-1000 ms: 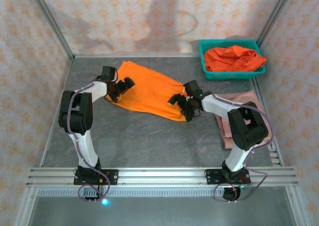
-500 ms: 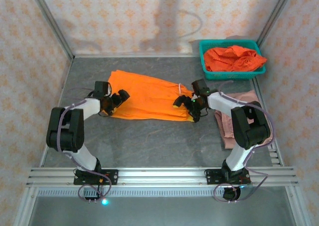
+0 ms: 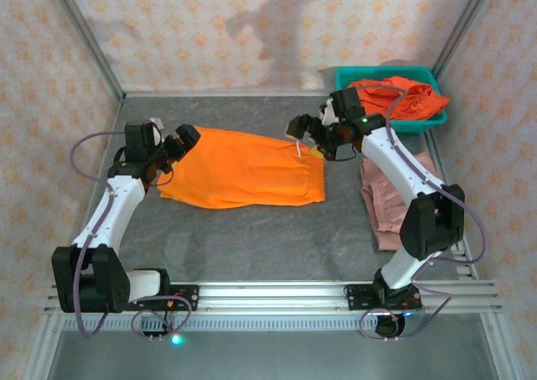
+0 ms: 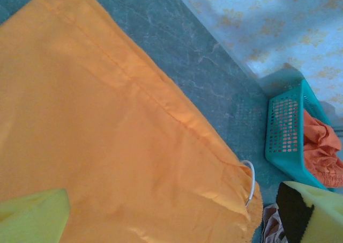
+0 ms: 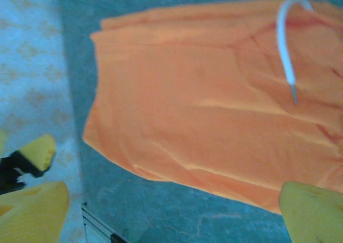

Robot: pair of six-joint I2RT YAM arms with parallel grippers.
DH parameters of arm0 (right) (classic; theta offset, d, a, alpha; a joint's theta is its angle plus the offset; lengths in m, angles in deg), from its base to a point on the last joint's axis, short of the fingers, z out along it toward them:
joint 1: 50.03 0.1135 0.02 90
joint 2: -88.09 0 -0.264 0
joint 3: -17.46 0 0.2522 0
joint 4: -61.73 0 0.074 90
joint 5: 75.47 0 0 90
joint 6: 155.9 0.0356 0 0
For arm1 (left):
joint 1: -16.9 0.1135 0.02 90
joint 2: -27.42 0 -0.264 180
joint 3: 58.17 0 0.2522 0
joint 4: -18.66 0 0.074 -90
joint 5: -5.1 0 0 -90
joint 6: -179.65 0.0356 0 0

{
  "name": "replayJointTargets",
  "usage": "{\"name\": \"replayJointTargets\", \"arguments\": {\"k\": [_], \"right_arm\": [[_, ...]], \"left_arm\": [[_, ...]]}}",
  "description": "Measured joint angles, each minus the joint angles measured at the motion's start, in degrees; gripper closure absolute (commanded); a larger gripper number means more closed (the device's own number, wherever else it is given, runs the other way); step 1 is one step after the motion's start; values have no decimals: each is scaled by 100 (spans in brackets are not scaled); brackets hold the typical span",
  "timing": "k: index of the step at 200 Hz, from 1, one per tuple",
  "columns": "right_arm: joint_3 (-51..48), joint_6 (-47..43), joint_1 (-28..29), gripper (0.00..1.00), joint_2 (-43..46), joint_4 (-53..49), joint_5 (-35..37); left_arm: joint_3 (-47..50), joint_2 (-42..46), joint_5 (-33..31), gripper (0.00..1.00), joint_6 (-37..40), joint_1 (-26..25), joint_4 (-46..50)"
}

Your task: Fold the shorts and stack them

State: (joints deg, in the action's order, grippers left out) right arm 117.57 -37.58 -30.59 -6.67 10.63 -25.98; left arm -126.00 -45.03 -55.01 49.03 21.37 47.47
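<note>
One pair of orange shorts (image 3: 243,169) lies spread flat across the middle of the table, with its pale drawstring (image 3: 299,149) at the right end. My left gripper (image 3: 180,138) hovers open over the left end and holds nothing. My right gripper (image 3: 312,137) hovers open over the right end, also with nothing in it. In the left wrist view the orange shorts (image 4: 118,146) and drawstring (image 4: 251,181) lie below the open gripper (image 4: 171,221). The right wrist view shows the shorts (image 5: 214,130) beneath its open gripper (image 5: 171,211). Dusty pink shorts (image 3: 394,197) lie at the right.
A teal basket (image 3: 424,127) stands in the back right corner with more orange shorts (image 3: 411,95) heaped inside. The grey table (image 3: 252,237) is bare in front of the spread shorts. Patterned walls close in the left, back and right sides.
Both grippers have let go of the orange shorts and lifted up and outward, left to the left, right toward the basket. The shorts now lie straight and flat.
</note>
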Motion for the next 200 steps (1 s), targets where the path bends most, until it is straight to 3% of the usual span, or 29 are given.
{"name": "replayJointTargets", "arguments": {"k": [95,200], "right_arm": [[560,-85,-4,0,-2105,-87,-74],[780,-306,-155,0,-2614,-120,-24]], "left_arm": [[1143,-973,164,0,-326,540,-1045],[2015,-1132,-437,0,-306,807,-1993]]}}
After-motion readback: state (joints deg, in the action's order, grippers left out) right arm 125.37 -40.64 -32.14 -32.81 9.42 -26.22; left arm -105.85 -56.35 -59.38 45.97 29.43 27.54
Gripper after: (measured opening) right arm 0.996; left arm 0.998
